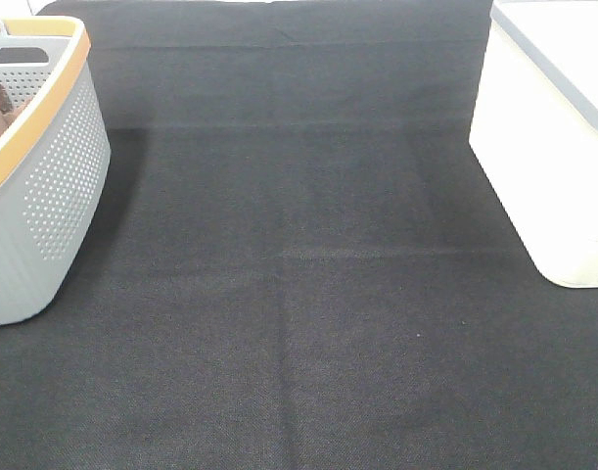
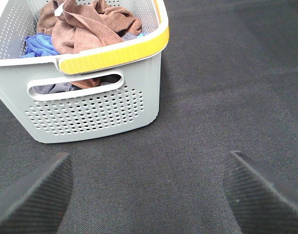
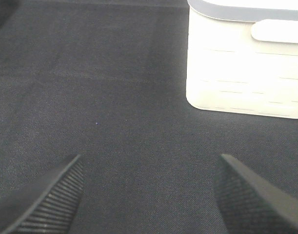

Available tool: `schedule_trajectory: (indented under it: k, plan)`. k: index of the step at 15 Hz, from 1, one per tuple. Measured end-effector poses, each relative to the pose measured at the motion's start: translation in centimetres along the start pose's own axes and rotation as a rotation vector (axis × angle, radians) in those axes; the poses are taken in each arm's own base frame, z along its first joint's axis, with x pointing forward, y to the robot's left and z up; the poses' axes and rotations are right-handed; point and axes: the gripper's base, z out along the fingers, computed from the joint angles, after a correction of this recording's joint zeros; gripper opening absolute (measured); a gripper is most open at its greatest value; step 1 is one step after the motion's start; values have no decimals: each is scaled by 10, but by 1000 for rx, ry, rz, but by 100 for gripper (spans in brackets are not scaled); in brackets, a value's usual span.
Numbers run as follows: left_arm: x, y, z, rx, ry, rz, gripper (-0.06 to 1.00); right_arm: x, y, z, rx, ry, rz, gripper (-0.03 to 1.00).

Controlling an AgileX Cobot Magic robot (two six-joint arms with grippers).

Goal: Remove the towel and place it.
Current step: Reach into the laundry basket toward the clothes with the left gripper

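- The black woven fabric table cover [image 1: 299, 294] fills the whole work surface.
- The tall white plastic bin with a grey rim [image 1: 533, 176] stands at the right edge of the high view, on the cover.
- The grey perforated plastic basket with a yellow-orange rim [image 1: 59, 186] stands at the left edge, well apart from the bin, with a slot handle cut into its end wall.
- The reddish-brown microfibre towel [image 2: 90, 29] lies crumpled on top of the heap inside the basket, its folds reaching the yellow rim. Only a corner of it shows in the high view.
- The left gripper [image 2: 149, 165] hangs over bare cover near the basket's end wall, with its ribbed black fingers spread wide and nothing between them.
- The right gripper [image 3: 149, 165] hangs over bare cover near the bin, its fingers likewise spread and empty.
- A bright blue cloth [image 2: 39, 45] is tucked beside the towel, against the basket wall.
- A small white tag [image 2: 61, 7] shows among the brown folds.
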Motion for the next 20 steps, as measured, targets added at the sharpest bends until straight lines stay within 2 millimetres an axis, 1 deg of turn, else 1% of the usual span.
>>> schedule_trajectory:
  k: [20]
  plan:
    - [0,0,0,0,0,0,80,0,0,0,0,0,0,71]
